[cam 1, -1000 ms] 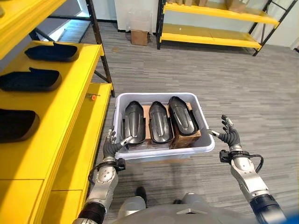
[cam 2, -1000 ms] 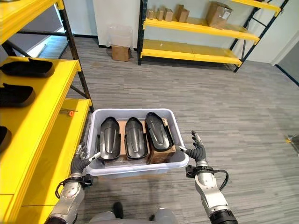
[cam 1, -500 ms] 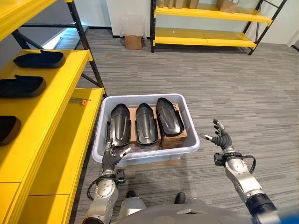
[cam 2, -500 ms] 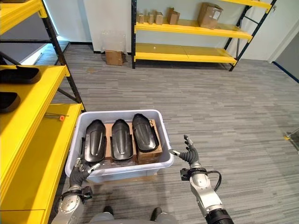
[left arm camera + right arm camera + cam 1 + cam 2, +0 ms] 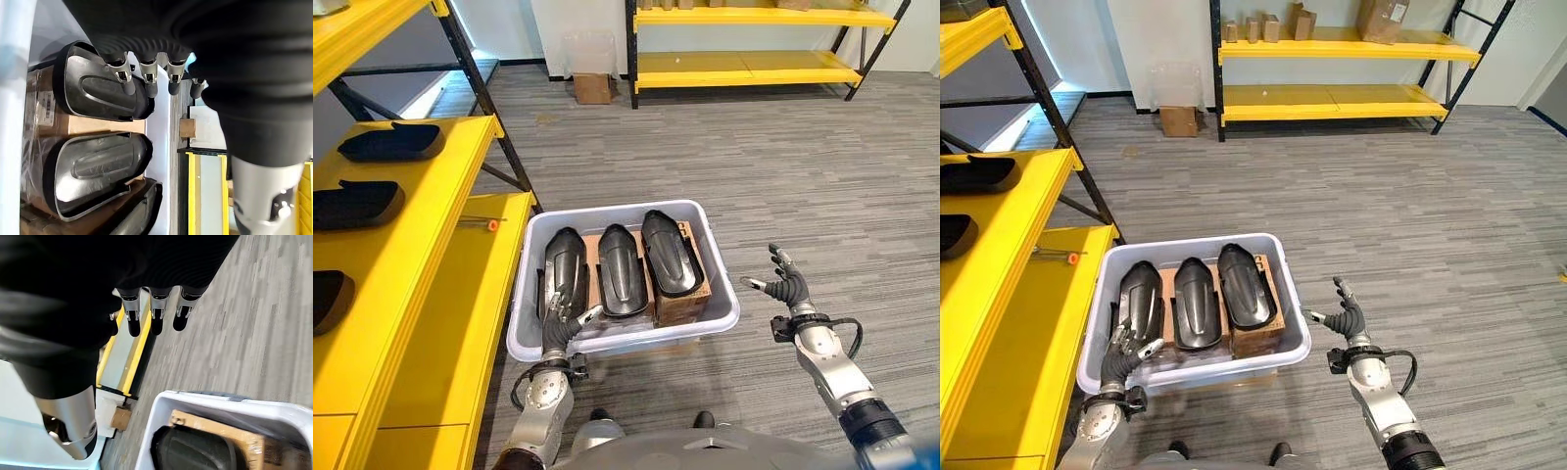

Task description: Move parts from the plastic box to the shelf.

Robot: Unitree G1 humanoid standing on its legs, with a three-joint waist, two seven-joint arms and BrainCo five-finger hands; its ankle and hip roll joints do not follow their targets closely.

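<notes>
So the plastic box [image 5: 625, 335] sits on the grey floor right next to the yellow shelf [image 5: 440, 294], and it's got three black parts [image 5: 622, 269] lying side by side in it, long ways, hollow side up. They're resting on cardboard cartons [image 5: 683, 304] inside the box, some wrapped in clear film.

The left hand [image 5: 562, 321] hangs over the near left corner of the box, fingers loosely spread and relaxed, holding nothing, with the tips just above the leftmost part [image 5: 98, 93]. Can't tell if it's actually touching the rim.

The right hand [image 5: 786, 287] is off the box's right side, apart from it, fingers spread wide and empty.

On the shelf's upper level there are already three more black parts [image 5: 391, 142] laid out in a row. Lower level has a small orange-tipped thing [image 5: 492, 225] near its far end. A second yellow rack [image 5: 1332, 59] stands across the room with brown cartons [image 5: 1386, 18] on it, and one carton [image 5: 1178, 120] on the floor by the wall.
</notes>
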